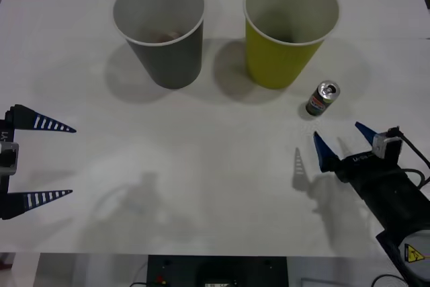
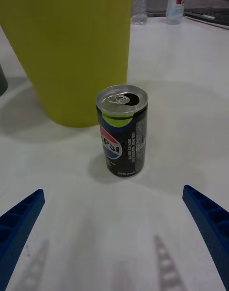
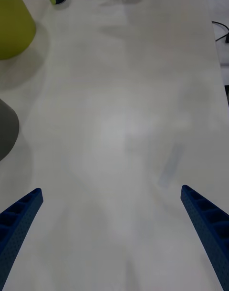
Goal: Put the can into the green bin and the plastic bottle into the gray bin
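Note:
The can (image 1: 323, 98) stands upright on the white table, just right of the green bin's (image 1: 289, 28) base; its silver top shows an opened tab. My right gripper (image 1: 338, 136) is open a short way in front of the can (image 2: 123, 133), with the fingers wide on both sides and not touching it. The gray bin (image 1: 161, 28) stands left of the green bin (image 2: 71, 47), and a small brownish shape lies at its bottom. The plastic bottle stands far back beyond the can. My left gripper (image 1: 70, 160) hangs open at the table's left edge, holding nothing.
The white table (image 1: 201, 166) spreads bare between the two grippers and the bins. Its front edge runs just below the grippers. Clear containers (image 2: 138, 5) stand far back beyond the can. A cable (image 3: 220, 26) lies past the table's side.

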Controlling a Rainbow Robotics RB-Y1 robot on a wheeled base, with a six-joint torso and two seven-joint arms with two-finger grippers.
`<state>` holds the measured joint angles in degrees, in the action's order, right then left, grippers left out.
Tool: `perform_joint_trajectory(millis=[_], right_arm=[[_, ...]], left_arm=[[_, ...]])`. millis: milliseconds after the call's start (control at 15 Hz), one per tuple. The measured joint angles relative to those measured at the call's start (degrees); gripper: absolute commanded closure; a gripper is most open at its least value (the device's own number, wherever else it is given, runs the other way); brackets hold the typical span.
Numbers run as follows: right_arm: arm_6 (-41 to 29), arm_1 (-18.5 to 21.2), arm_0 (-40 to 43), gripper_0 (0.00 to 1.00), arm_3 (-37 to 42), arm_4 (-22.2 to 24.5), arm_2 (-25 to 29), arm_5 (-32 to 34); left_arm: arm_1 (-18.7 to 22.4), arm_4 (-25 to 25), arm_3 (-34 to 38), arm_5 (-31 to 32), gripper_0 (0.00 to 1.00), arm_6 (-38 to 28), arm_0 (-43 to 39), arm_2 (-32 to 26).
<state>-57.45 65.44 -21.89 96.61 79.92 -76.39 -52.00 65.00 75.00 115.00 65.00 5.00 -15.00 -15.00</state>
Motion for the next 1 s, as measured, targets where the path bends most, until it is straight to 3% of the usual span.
perform_joint_trajectory(millis=[1000], right_arm=[[-1.62, -11.32, -7.62, 0.0, -15.23, -4.97, 0.02, -1.2]], left_arm=[[0.0, 0.0, 0.0, 0.0, 0.0, 0.0, 0.0, 0.0]])
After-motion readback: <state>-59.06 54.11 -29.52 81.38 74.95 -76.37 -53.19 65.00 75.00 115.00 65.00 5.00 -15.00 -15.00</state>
